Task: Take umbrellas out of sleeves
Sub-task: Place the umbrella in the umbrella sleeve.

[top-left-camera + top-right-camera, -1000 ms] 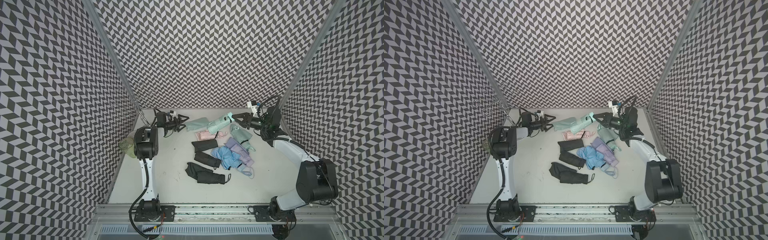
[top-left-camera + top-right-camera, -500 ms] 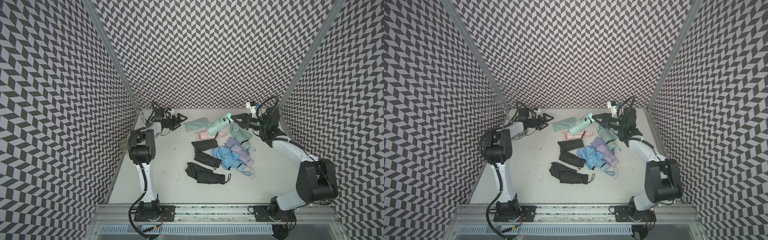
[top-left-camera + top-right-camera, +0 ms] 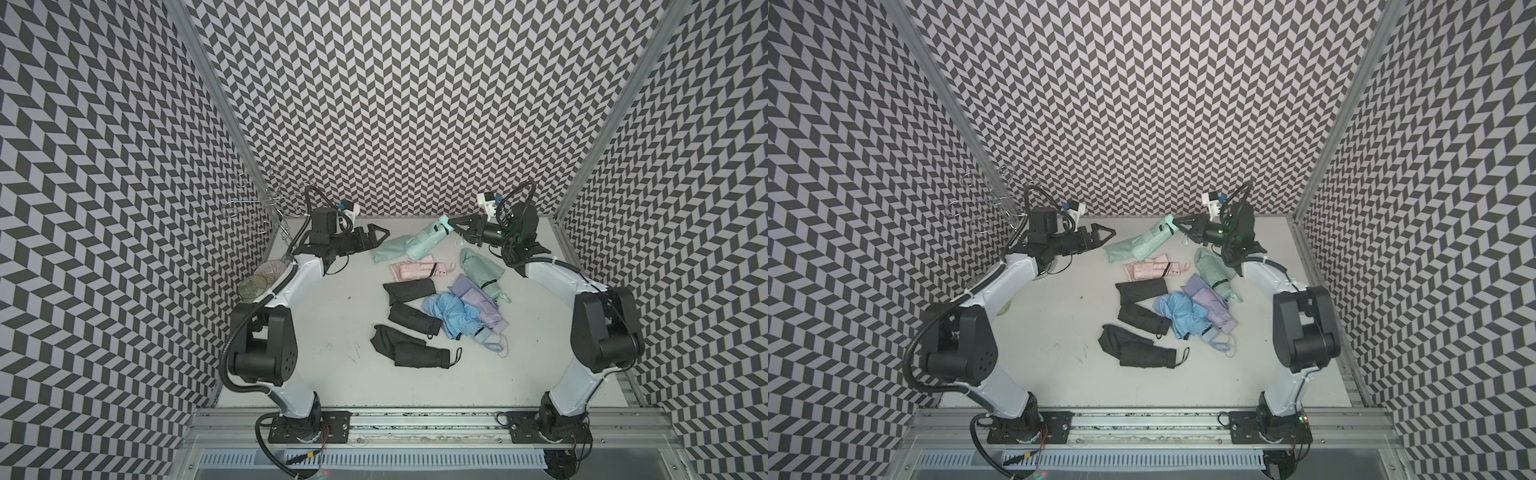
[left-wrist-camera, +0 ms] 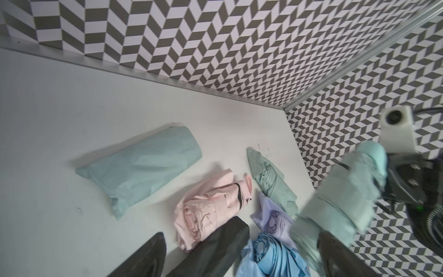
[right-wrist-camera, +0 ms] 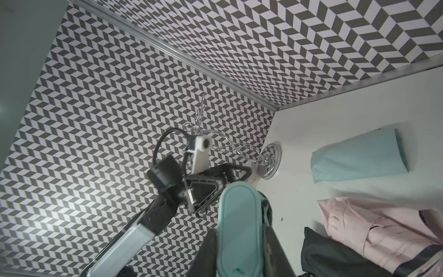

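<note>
Near the back wall (image 3: 415,124), a mint umbrella (image 3: 426,242) is clamped in the right gripper (image 3: 453,224), left gripper (image 3: 378,237) open; bare tabletop (image 3: 332,332) should be targeted.

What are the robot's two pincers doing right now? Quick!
Left pincer: open, holding nothing.
Right pincer: closed on the handle end of a mint umbrella.

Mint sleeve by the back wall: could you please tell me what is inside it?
The sleeve lies flat and creased, so it is probably empty; its opaque fabric hides the inside.
</note>
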`<act>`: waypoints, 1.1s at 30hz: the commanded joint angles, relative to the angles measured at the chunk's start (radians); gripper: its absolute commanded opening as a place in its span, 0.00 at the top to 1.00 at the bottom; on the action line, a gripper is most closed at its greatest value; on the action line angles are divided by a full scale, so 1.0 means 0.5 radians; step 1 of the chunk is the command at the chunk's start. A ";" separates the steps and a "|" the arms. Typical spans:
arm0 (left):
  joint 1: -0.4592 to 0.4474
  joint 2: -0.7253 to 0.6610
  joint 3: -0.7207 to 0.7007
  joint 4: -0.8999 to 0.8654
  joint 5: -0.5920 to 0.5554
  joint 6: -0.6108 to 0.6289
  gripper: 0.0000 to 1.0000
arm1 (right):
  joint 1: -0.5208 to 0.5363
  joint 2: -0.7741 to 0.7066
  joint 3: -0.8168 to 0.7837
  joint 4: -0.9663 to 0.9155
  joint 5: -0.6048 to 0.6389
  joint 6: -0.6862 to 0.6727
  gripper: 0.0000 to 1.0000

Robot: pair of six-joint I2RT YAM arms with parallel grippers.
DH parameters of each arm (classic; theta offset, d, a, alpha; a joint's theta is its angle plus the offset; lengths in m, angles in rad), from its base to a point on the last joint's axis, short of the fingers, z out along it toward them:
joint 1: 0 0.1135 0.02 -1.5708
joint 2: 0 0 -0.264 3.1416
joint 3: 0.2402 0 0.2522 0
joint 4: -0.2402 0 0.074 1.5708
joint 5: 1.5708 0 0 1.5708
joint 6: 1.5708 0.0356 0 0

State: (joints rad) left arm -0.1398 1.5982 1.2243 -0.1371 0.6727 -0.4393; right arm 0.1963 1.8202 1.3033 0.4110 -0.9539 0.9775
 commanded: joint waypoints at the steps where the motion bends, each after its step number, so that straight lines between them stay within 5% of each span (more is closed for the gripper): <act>1: 0.006 -0.269 -0.232 0.180 -0.150 0.025 0.01 | 0.046 0.191 0.155 0.283 0.024 0.099 1.00; 7: 0.010 -0.629 -0.440 0.136 -0.377 0.078 0.01 | 0.126 0.629 0.470 0.392 0.021 0.173 1.00; 17: 0.010 -0.709 -0.612 0.040 -0.419 0.078 0.01 | 0.190 1.306 1.091 0.482 0.082 0.331 1.00; 25: 0.008 -0.729 -0.587 -0.073 -0.715 0.188 0.01 | 0.187 1.710 1.500 0.364 0.082 0.330 0.99; 28: 0.009 -0.745 -0.586 -0.099 -0.818 0.207 0.01 | 0.187 1.723 1.510 0.274 0.102 0.259 0.86; 33: 0.007 -0.743 -0.631 -0.057 -0.904 0.168 0.01 | 0.187 1.677 1.498 0.023 0.165 0.043 0.45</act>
State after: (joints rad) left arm -0.1387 1.2522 0.9146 -0.1665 0.2794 -0.3569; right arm 0.2893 2.6881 2.0254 0.4393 -0.8932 1.0664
